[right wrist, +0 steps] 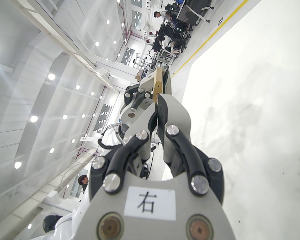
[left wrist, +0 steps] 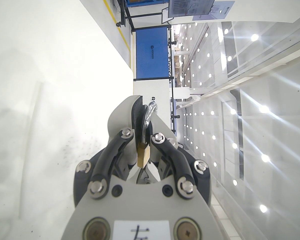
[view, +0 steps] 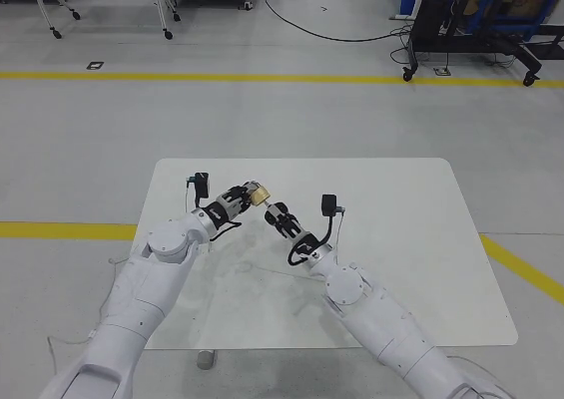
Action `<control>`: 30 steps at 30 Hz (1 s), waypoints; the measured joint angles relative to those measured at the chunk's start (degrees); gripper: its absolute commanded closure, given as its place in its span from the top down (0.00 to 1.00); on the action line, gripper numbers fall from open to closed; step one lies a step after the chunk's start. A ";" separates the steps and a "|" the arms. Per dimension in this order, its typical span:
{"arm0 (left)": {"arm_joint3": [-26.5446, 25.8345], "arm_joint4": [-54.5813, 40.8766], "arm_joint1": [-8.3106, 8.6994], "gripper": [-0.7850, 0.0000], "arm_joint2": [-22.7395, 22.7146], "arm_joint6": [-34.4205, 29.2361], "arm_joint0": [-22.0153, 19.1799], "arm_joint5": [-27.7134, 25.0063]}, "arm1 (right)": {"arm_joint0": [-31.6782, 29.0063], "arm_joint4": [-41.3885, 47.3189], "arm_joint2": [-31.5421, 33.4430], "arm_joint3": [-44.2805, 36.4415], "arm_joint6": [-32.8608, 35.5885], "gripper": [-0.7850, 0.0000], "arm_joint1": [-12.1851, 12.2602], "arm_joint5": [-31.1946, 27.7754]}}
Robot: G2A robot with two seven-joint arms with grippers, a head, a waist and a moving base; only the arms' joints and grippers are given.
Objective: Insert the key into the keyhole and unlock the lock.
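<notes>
The left gripper is clamped shut on a small brass padlock, holding it up over the white table near the table's middle. The right gripper sits just beside it, tip to tip, with its fingers pressed nearly together. A small key is pinched between them. From the left wrist, the padlock hangs between the two fingers with its brass body towards the wrist. Its silver shackle is squeezed between the black pads at the tips. The right wrist gives the other side. There the lock's narrow brass end faces the camera, and the dark tip of a right finger meets its near end. The top view places both grippers above the table, meeting at an angle.
</notes>
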 measured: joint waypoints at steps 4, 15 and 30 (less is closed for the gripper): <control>-0.23 0.64 -0.11 0.00 0.46 -0.67 0.08 0.10 | 0.24 -2.06 -0.12 0.37 -1.87 0.00 -0.44 0.51; 0.09 -0.44 0.04 0.00 -1.51 0.23 0.06 -0.15 | 0.43 -0.89 -0.02 0.60 -2.10 1.00 -1.10 0.29; 0.60 -7.69 -0.31 0.00 -3.32 -3.37 0.15 1.15 | -2.50 19.27 4.24 -4.29 11.40 0.44 -1.49 1.68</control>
